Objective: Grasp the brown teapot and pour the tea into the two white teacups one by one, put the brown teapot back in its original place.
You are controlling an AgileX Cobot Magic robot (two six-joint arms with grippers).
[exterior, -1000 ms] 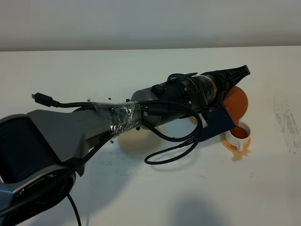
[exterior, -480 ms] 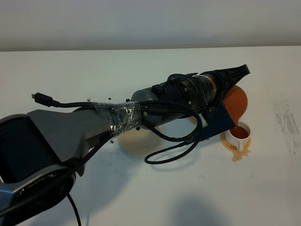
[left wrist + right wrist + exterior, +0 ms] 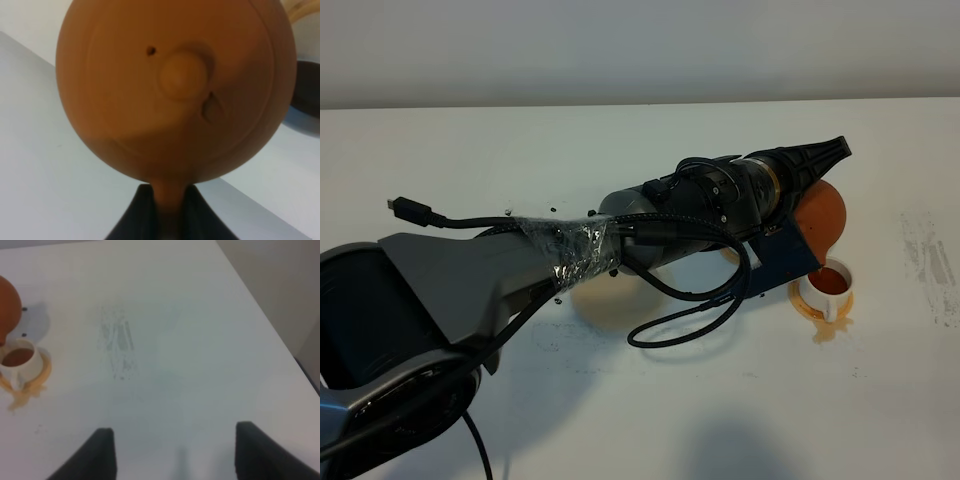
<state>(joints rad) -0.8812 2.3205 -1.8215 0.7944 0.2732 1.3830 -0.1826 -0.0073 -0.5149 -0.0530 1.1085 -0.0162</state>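
— Well, where is the teapot (image 3: 820,218) being kept?

— It is being held tilted over a cup (image 3: 828,287) at the right of the table (image 3: 620,420), the left gripper (image 3: 169,212) being pinched shut on its handle. In the left wrist view the lid knob (image 3: 183,76) is being shown face-on, close to the lens.

— And the cup?

— Tea (image 3: 831,282) is being seen inside it — dark reddish-brown, close to the rim. A tan puddle (image 3: 22,395) is being shown around its base (image 3: 812,312).

— The right gripper (image 3: 172,452)?

— Its fingers (image 3: 102,450) are being held spread wide above bare table, well apart from the cup, nothing being gripped between them.
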